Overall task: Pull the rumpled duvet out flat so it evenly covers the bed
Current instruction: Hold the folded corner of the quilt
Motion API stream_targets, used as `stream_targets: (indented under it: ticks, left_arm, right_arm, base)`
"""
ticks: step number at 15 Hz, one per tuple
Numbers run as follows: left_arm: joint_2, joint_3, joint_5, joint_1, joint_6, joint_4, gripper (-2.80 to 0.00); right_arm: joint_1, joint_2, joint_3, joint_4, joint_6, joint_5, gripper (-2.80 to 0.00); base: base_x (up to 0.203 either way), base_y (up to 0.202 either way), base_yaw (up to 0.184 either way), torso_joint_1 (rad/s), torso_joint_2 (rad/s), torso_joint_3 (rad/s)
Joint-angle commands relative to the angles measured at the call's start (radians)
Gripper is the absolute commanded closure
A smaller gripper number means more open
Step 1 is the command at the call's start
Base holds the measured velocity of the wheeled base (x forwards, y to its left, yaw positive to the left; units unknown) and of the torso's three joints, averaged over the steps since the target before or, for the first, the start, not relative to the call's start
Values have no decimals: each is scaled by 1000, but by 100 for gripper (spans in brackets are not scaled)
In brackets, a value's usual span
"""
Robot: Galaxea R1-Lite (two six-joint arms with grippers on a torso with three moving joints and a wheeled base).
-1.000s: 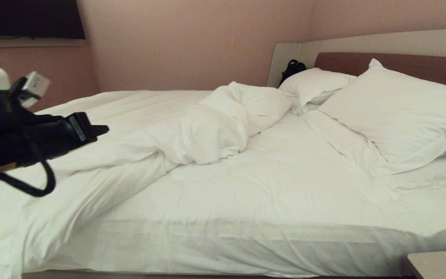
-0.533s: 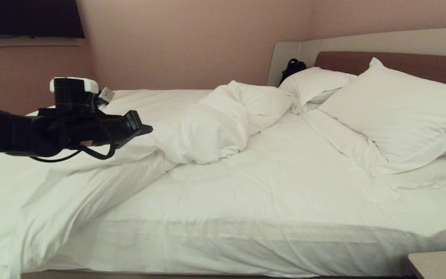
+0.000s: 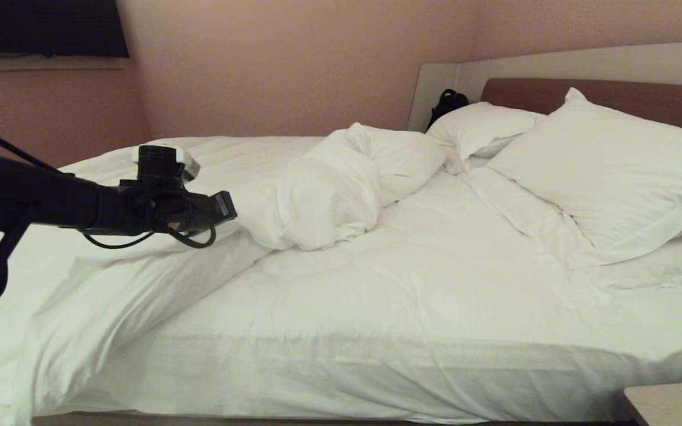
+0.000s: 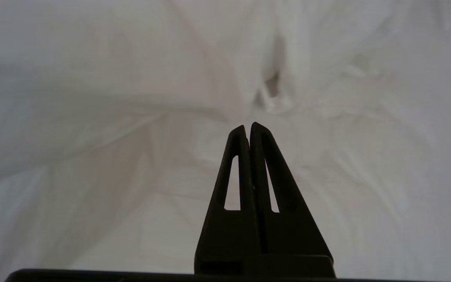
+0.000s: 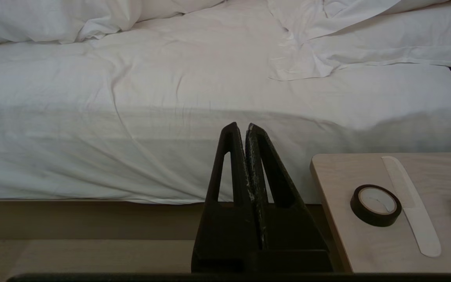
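The white duvet [image 3: 329,195] lies rumpled on the bed [image 3: 436,284]. It is bunched in a heap mid-bed, and the rest trails over the left side and the near-left corner. My left gripper [image 3: 231,207] is stretched out level above the duvet's left part, with its tip just short of the heap. In the left wrist view the left gripper [image 4: 248,126] is shut and empty, with wrinkled duvet [image 4: 131,117] beneath it. My right gripper [image 5: 241,125] is shut and empty, parked low beside the mattress's near edge.
Two white pillows [image 3: 607,177] [image 3: 483,127] lean on the headboard [image 3: 613,97], with a black bag [image 3: 446,103] behind them. A bedside table [image 5: 366,235] at the near right holds a tape roll [image 5: 375,205] and a comb [image 5: 409,199]. A dark screen [image 3: 45,26] hangs at the upper left.
My left arm has swung out from the left edge and reached rightward over the duvet toward the bunched heap. Its gripper stayed shut. The duvet has not moved.
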Motion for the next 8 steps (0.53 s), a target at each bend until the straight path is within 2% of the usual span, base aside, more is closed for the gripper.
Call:
stream_targets:
  ticks: [1,3,4,8]
  left_arm:
    - [39,-18,24,-2,12,1,0]
    - [71,-70,53,-4,14,42,0]
    - [79,-85,55,-5,14,59,-280]
    - [66,-76,54,-21,-13,59,-280]
  right_arm:
    - [0,0,0,0,0,1,0]
    - [0,0,0,0,0,-1,0]
    - [0,0,0,0,0,1,0]
    - [1,0,0,0,0,0,0]
  base:
    - [0,0,0,0,0,0]
    - [0,0,0,0,0,0]
    - [0,0,0,0,0,0]
    - [0,0,0,0,0,0]
